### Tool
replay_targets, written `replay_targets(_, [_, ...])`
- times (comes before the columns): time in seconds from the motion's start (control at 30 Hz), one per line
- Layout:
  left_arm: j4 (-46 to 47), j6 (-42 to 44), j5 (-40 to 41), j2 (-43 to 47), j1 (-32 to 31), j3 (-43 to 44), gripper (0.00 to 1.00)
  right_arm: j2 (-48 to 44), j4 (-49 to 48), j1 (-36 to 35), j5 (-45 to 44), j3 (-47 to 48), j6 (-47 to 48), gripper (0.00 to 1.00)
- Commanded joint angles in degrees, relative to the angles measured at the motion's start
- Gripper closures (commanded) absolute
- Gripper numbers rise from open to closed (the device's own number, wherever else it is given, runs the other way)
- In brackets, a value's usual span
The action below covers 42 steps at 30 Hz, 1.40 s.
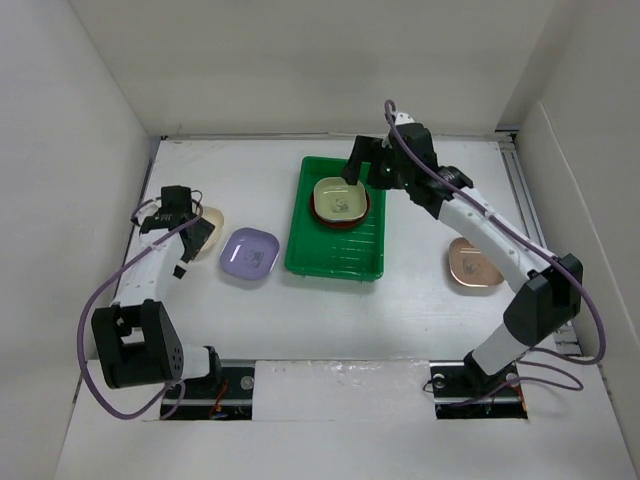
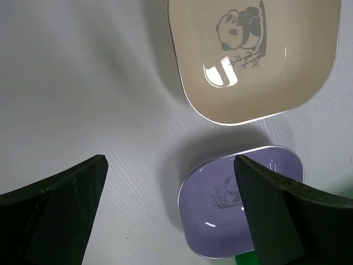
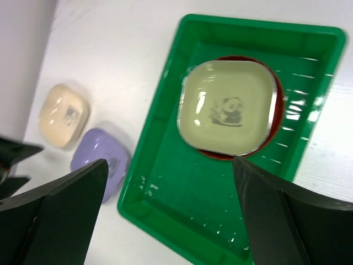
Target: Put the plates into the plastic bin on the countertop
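- The countertop [image 1: 420, 300] was a plain white surface, boxed in by white wall panels [image 1: 300, 60] at the left, top and right of the top view.
- The plastic bin [image 1: 296, 235] sat at the centre of that view. Its long sides ran up and down the frame, and its raised rim was unbroken all round.
- In the bin's upper half, a light green plate [image 1: 340, 198] lay stacked on a red-orange plate [image 3: 220, 156], which showed only as a rim around it. The bin's lower half was bare ribbed floor.
- The right gripper [image 3: 170, 163] hung above the upper edge of the bin. Its jaws were spread wide and held nothing.
- A lavender plate [image 1: 249, 254] lay left of the bin, just beside its left rim with a narrow gap between them.
- A cream plate [image 2: 253, 55] lay further up and left, near the left wall. In the left wrist view a thin strip of white separated it from the lavender plate.
- The left gripper [image 2: 170, 163] hovered over these two plates, its jaws wide apart and empty. In the top view it covered part of the cream plate.
- A tan-pink plate [image 1: 474, 265] lay at the right of the frame, well apart from the bin, with a broad band of bare surface between. The right arm crossed over its upper-right edge.
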State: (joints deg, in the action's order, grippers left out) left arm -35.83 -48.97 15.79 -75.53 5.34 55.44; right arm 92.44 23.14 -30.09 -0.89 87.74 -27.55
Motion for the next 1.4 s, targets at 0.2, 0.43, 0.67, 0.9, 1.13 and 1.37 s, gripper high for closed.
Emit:
replay_targets(0.2, [7.62, -8.59, 3.98, -13.31, 0.71, 1.15, 0.06, -6.57, -8.54, -4.45, 10.64, -10.56, 2.85, 0.00])
replay_targets(0.43, [13.69, -10.79, 0.82, -20.71, 3.97, 0.80, 0.16, -13.86, -11.53, -5.16, 11.43, -17.86, 2.85, 0.00])
replay_targets(0.67, [14.92, -12.46, 0.81, -23.70, 3.97, -0.60, 0.82, -19.75, -11.53, -3.23, 11.43, -21.47, 1.27, 0.01])
replay_targets(0.9, [6.93, -17.47, 9.85, -17.83, 3.63, 5.46, 1.00, -28.10, -9.86, -1.57, -3.14, -29.62, -4.25, 0.00])
replay_targets(1.13, [11.31, -5.36, 11.37, -8.67, -8.93, 17.75, 1.00, -33.55, -2.58, 10.64, -10.80, -42.63, -17.00, 0.00])
replay_targets(1.37, [13.86, 6.85, 0.04, -19.38, -25.81, 32.00, 1.00, -43.83, 4.97, 18.65, -14.31, -46.70, -18.33, 0.00])
